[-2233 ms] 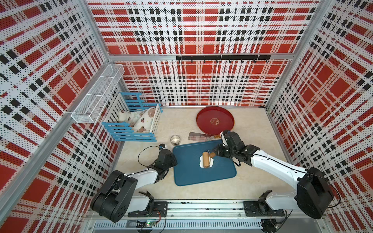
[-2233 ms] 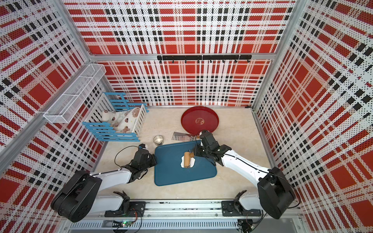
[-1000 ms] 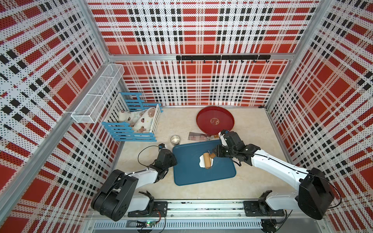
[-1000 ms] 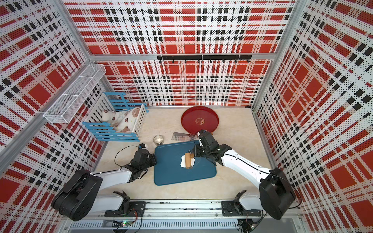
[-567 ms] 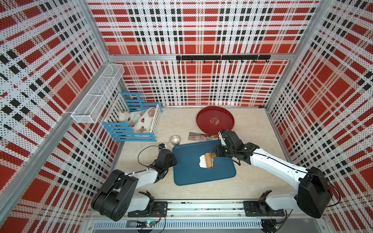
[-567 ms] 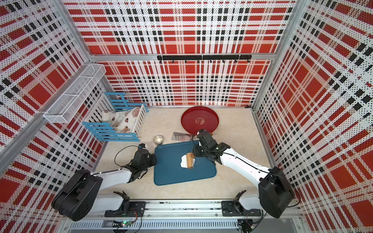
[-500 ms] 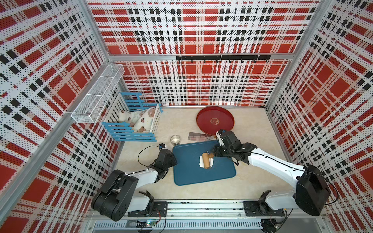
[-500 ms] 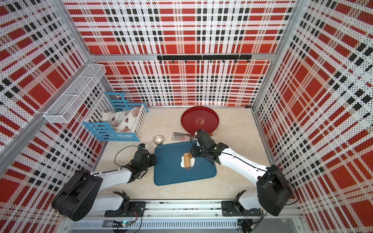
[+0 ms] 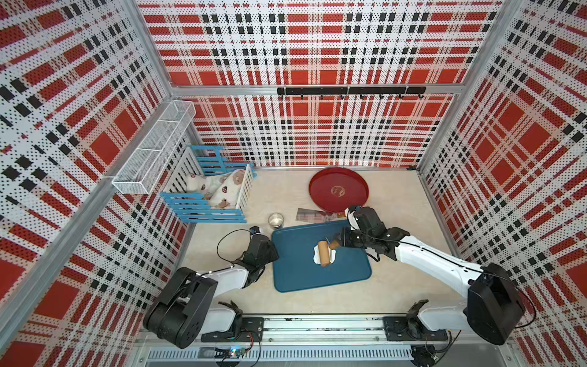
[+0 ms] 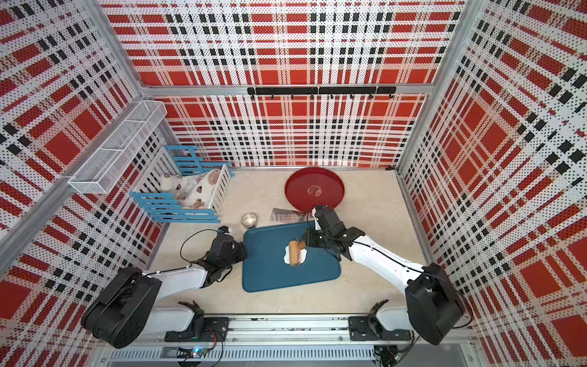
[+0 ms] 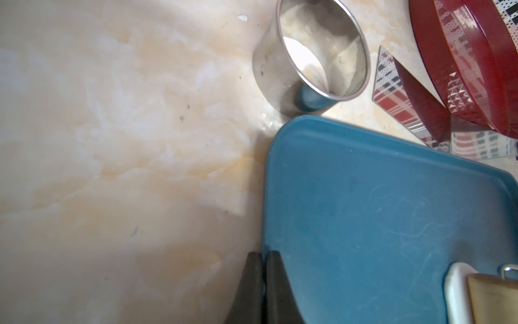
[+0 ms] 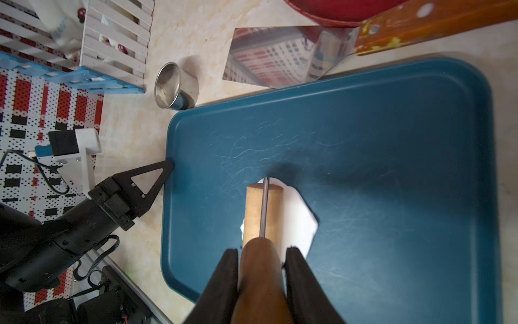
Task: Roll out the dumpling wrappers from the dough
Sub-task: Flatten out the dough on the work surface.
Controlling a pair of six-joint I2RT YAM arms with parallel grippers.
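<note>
Soft white ragged dough (image 12: 301, 221) lay mid blue plastic tray (image 12: 392, 168) under wooden roller (image 12: 252, 210) — pliable, probably sticky; better pressed than pinched. Roller's handle clamped by right gripper (image 12: 262, 252); left gripper (image 11: 262, 256) clenched empty beside tray.

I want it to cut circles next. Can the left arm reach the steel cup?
Probably yes. The steel cup stands close beyond the shut left pincer, by the blue tray's corner, and nothing stands between them.

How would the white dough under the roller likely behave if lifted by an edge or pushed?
The dough looks thin and ragged-edged under the roller, so it would probably flop, stretch, perhaps tear. Pressed flat on the blue tray, it may cling rather than slide.
</note>
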